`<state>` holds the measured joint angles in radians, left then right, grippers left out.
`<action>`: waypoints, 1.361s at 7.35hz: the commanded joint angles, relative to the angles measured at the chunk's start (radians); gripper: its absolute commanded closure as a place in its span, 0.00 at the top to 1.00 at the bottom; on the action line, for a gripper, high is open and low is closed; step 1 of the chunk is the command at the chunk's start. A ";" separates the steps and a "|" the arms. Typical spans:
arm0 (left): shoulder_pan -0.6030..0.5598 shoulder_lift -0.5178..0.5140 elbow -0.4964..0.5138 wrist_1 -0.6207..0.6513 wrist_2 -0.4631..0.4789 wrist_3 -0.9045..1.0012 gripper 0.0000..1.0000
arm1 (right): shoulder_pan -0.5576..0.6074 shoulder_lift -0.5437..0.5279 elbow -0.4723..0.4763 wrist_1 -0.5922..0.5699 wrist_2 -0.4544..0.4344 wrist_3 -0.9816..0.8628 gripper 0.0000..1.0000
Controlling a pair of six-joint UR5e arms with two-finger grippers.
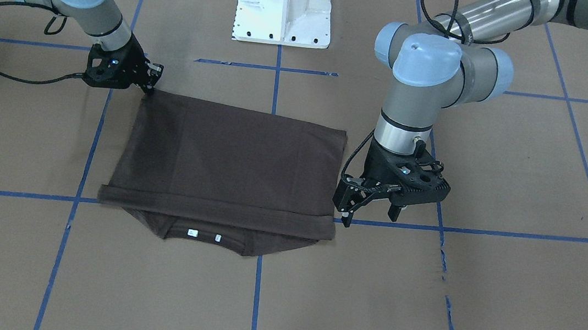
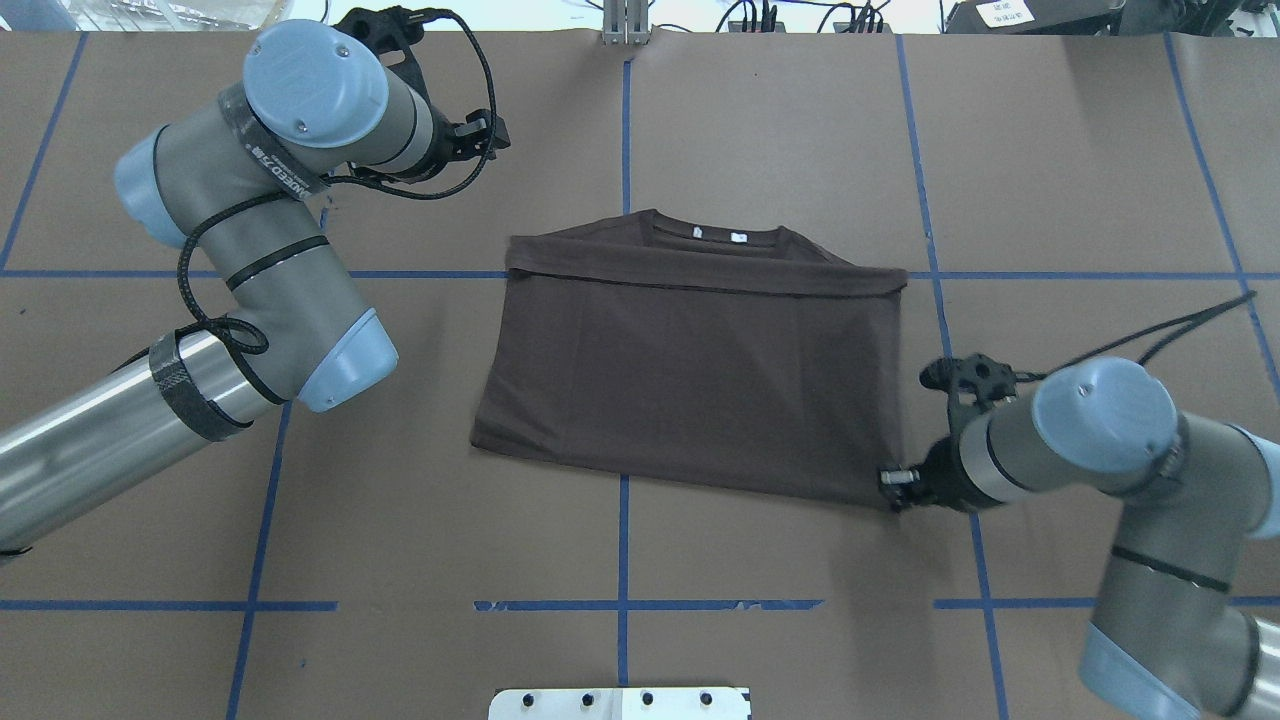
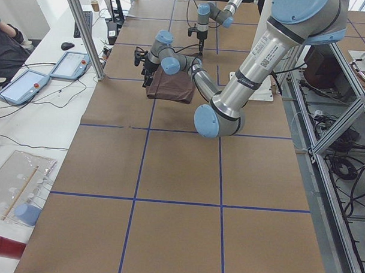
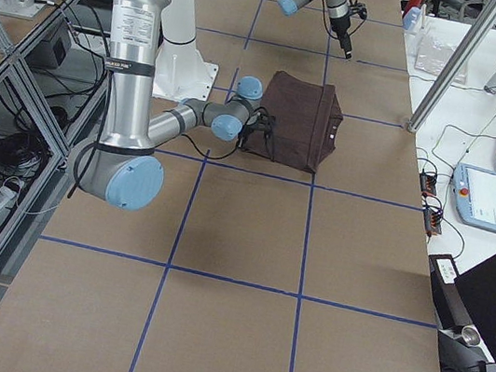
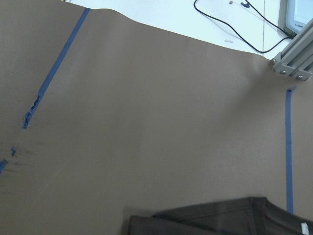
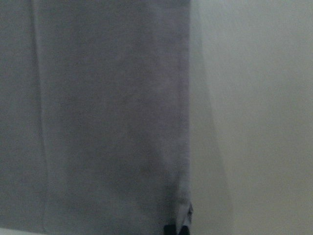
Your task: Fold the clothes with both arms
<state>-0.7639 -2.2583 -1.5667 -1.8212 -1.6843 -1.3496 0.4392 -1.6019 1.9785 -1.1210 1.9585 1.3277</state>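
The dark brown T-shirt (image 1: 228,163) lies folded flat on the brown table, its hem laid over the chest. The collar with two white tags (image 1: 203,235) sticks out on the far side from the robot; the shirt also shows in the overhead view (image 2: 690,380). My right gripper (image 1: 150,88) is low at the shirt's near right corner (image 2: 893,482) and looks shut on that corner; its wrist view shows cloth (image 6: 98,122) close up. My left gripper (image 1: 370,215) is open and empty, held above the table just beside the shirt's far left corner. Its wrist view shows the collar edge (image 5: 220,220).
The white pedestal base (image 1: 284,6) stands at the robot's side of the table. Blue tape lines (image 1: 251,293) grid the brown surface. Tablets (image 3: 22,86) and an aluminium post (image 3: 84,34) stand past the table's far edge.
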 commanded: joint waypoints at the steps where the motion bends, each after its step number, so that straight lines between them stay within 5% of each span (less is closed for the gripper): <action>1: 0.029 0.005 -0.045 0.034 0.000 -0.037 1.00 | -0.202 -0.208 0.176 0.006 -0.003 0.059 0.00; 2: 0.046 0.011 -0.062 0.036 0.000 -0.060 1.00 | -0.253 -0.204 0.186 0.009 0.002 0.091 0.56; 3: 0.049 0.011 -0.071 0.040 0.000 -0.063 1.00 | -0.272 -0.201 0.198 0.010 -0.010 0.102 1.00; 6: 0.195 0.094 -0.217 0.151 -0.084 -0.263 1.00 | -0.100 -0.054 0.207 0.010 -0.052 0.104 1.00; 8: 0.361 0.103 -0.222 0.168 -0.065 -0.503 0.92 | 0.066 0.043 0.206 0.010 -0.070 0.101 1.00; 10: 0.414 0.091 -0.165 0.161 -0.029 -0.577 0.82 | 0.087 0.089 0.195 0.010 -0.073 0.100 1.00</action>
<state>-0.3824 -2.1587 -1.7600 -1.6591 -1.7300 -1.8681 0.5037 -1.5424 2.1808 -1.1106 1.8879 1.4285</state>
